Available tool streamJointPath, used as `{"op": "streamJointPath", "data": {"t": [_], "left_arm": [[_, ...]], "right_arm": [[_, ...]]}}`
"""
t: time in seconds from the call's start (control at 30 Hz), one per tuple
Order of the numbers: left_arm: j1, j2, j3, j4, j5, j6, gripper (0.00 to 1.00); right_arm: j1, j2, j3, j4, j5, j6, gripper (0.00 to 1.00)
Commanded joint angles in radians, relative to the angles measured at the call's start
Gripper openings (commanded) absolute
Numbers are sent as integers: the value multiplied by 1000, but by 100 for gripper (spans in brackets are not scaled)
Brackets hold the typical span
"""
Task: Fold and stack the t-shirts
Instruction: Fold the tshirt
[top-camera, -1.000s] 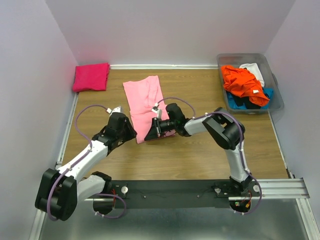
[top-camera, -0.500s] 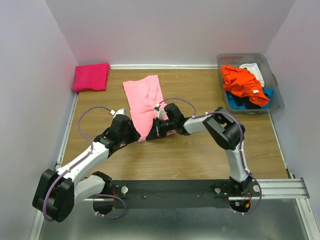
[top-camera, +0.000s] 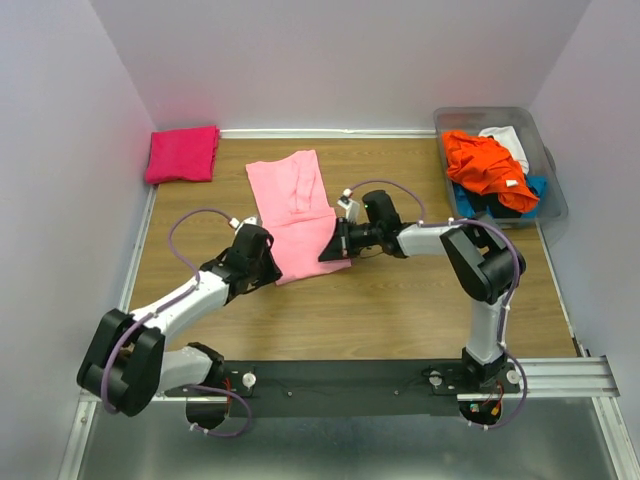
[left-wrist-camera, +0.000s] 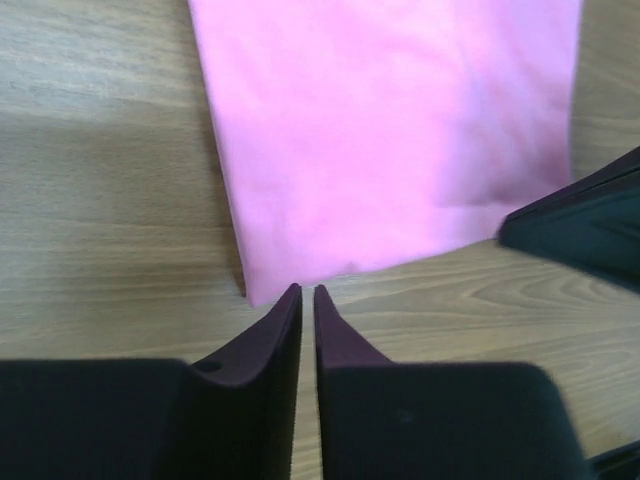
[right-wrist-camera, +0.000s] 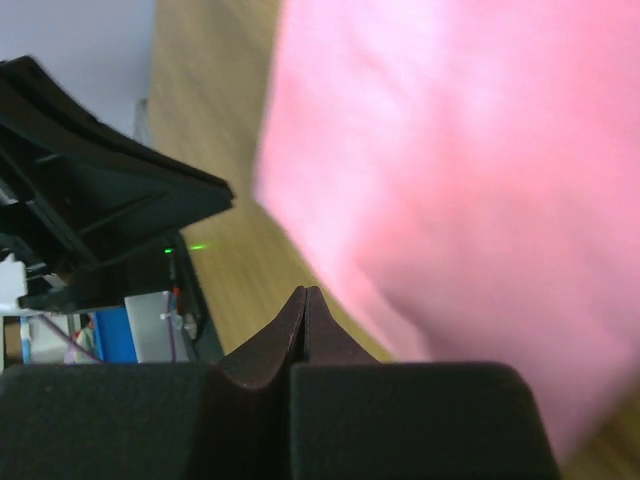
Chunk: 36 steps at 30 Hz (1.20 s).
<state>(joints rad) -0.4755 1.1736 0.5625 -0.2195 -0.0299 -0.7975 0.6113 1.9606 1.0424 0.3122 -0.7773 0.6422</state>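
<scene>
A light pink t-shirt (top-camera: 295, 210) lies folded into a long strip on the wooden table (top-camera: 400, 300). My left gripper (top-camera: 273, 270) sits at its near left corner. In the left wrist view its fingertips (left-wrist-camera: 307, 291) touch the shirt's near hem (left-wrist-camera: 400, 150), with a hair-thin gap and no cloth between them. My right gripper (top-camera: 328, 250) is at the shirt's near right edge. In the right wrist view it (right-wrist-camera: 305, 290) is shut and empty, with the pink cloth (right-wrist-camera: 470, 180) beside it. A folded hot-pink t-shirt (top-camera: 182, 153) lies at the far left corner.
A clear plastic bin (top-camera: 545, 210) at the far right holds an orange shirt (top-camera: 485, 165) with white, blue and black ones. White walls close in the table on the left, back and right. The black rail (top-camera: 350, 378) with both arm bases runs along the near edge.
My right gripper has moved right, from over the shirt's near end to its right edge. My left gripper has moved right to the near left corner. The shirt's near end now lies flat.
</scene>
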Motion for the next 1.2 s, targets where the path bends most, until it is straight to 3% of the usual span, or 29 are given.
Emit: {"op": "streamJointPath", "data": {"t": [0.0, 0.37, 0.57, 0.77, 0.9, 0.93, 1.0, 1.03, 1.1, 1.13, 1.17], "left_arm": [[-9, 72, 1, 40, -2, 4, 12], [-32, 256, 17, 28, 24, 10, 3], [-48, 152, -6, -21, 99, 0, 2], [-51, 57, 43, -179, 54, 18, 1], [-52, -23, 89, -247, 61, -23, 21], [-55, -55, 92, -256, 62, -34, 33], [-70, -84, 99, -264, 64, -52, 46], [-80, -104, 105, -271, 55, -77, 59], [-106, -111, 111, -274, 42, -101, 68], [-127, -97, 114, -276, 38, -120, 78], [-136, -86, 114, -276, 38, -126, 79]], "right_arm": [[-93, 53, -76, -38, -56, -79, 4], [-186, 72, -211, -47, -1, -95, 4], [-194, -43, -314, -150, 70, -50, 4], [-193, -215, -410, -208, 124, -32, 7], [-193, -337, -331, -377, 190, -73, 21], [-191, -360, -314, -410, 232, -81, 26], [-182, -425, -280, -473, 282, -108, 45], [-177, -442, -247, -533, 323, -119, 56], [-157, -473, -210, -603, 383, -153, 64], [-130, -476, -168, -678, 467, -165, 68], [-116, -480, -151, -717, 514, -179, 68]]}}
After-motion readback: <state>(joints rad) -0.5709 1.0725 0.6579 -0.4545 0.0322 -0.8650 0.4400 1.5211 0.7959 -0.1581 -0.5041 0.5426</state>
